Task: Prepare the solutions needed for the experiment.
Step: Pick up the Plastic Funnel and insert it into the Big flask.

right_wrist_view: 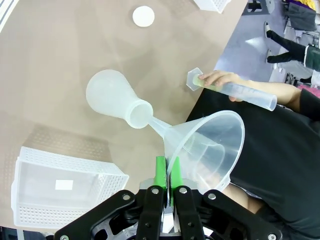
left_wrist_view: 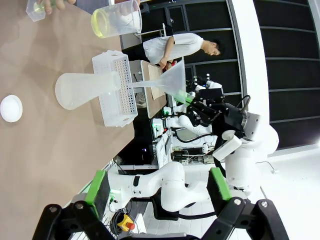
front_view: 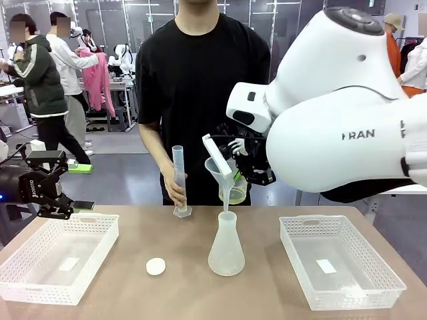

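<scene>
My right gripper (front_view: 237,172) (right_wrist_view: 167,175) is shut on the rim of a clear funnel (front_view: 220,175) (right_wrist_view: 205,150). It holds the funnel tilted, spout at the mouth of a frosted conical flask (front_view: 226,250) (right_wrist_view: 112,100) that stands mid-table. Right behind the funnel the person holds a beaker with a shallow layer of pale yellow solution (front_view: 233,195) (left_wrist_view: 101,22). The person's other hand steadies a graduated cylinder (front_view: 179,180) (right_wrist_view: 235,90) on the table. My left gripper (front_view: 81,187) (left_wrist_view: 157,187) hangs open with nothing in it over the left basket.
A white basket (front_view: 60,257) sits at the table's left, and another basket (front_view: 340,263) (left_wrist_view: 117,87) (right_wrist_view: 60,185) at its right. A small white round cap (front_view: 155,267) (left_wrist_view: 11,108) (right_wrist_view: 143,16) lies in front of the cylinder. The person stands close at the far edge.
</scene>
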